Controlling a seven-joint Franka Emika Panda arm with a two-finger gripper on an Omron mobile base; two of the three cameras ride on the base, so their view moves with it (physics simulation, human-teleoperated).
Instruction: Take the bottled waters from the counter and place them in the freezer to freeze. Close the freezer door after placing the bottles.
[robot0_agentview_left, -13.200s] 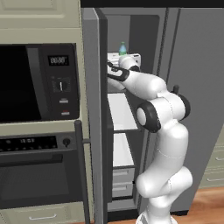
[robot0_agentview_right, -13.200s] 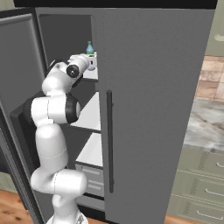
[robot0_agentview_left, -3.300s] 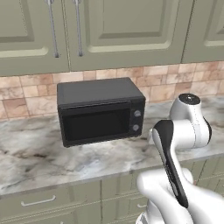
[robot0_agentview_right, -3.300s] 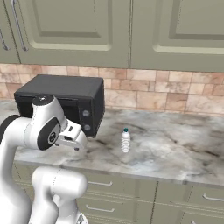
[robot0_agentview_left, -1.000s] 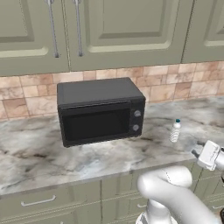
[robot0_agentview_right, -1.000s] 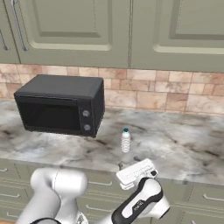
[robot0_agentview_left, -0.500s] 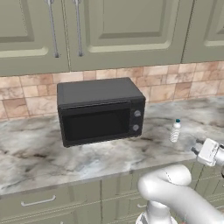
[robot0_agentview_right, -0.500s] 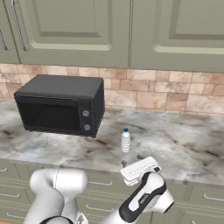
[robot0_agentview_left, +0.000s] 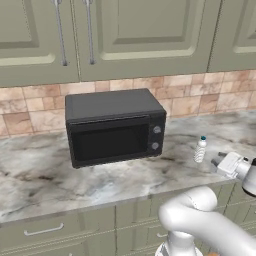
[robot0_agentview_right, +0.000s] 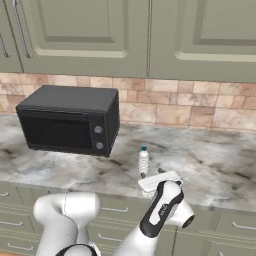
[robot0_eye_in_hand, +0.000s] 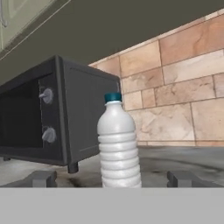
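White ribbed water bottle (robot0_eye_in_hand: 117, 144) stands upright on bench (robot0_agentview_right: 210, 165), just right of black microwave (robot0_agentview_right: 70, 120). Tool (robot0_eye_in_hand: 111, 178) wide open, empty, low, aimed at bottle. Move straight in, bottle between fingers (robot0_eye_in_hand: 41, 178), squeeze middle gently, avoid tipping.

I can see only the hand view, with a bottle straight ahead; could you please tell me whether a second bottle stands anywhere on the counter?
Observer: Both base views show one bottle on the counter, the one you are facing.
Operator: Thank you. How close is the claw to it?
Observer: In the left base view the open claw stops short of the bottle, with a gap between them, about at the counter's front edge.
Operator: Is the microwave in the way?
Observer: It doesn't look so. The right base view shows the microwave standing apart from the bottle, to its left.
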